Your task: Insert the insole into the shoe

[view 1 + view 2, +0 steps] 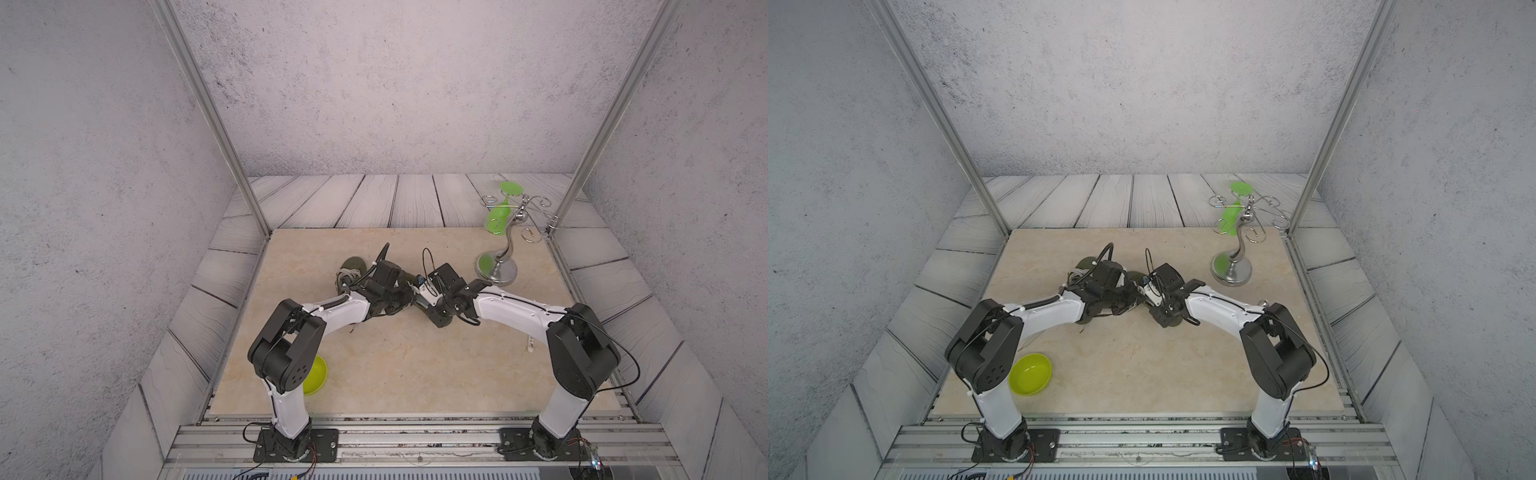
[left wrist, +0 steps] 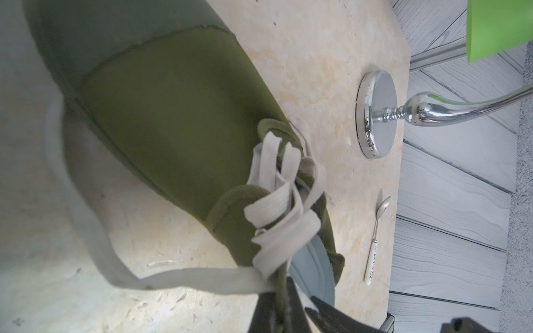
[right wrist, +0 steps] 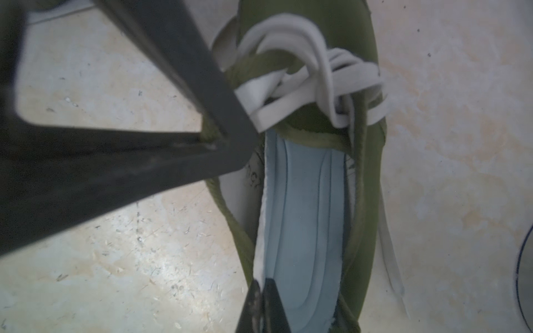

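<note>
The olive-green shoe [image 2: 173, 124] with white laces [image 2: 277, 184] lies on the beige mat; in both top views the grippers hide most of it. The pale blue insole [image 3: 305, 219] lies inside the shoe's opening, and its heel end [image 2: 314, 268] sticks out at the back. My left gripper [image 2: 281, 308] is shut on the shoe's green rim beside the laces. My right gripper [image 3: 262, 284] is shut on the insole's pale side edge near the heel. Both grippers meet over the shoe in the middle of the mat.
A chrome stand [image 1: 496, 270] holding a green glass [image 1: 498, 216] stands at the back right. A green bowl [image 1: 1030, 374] sits front left by the left arm. A small spoon [image 2: 375, 239] lies near the mat's right edge. Metal frame posts stand at the back corners.
</note>
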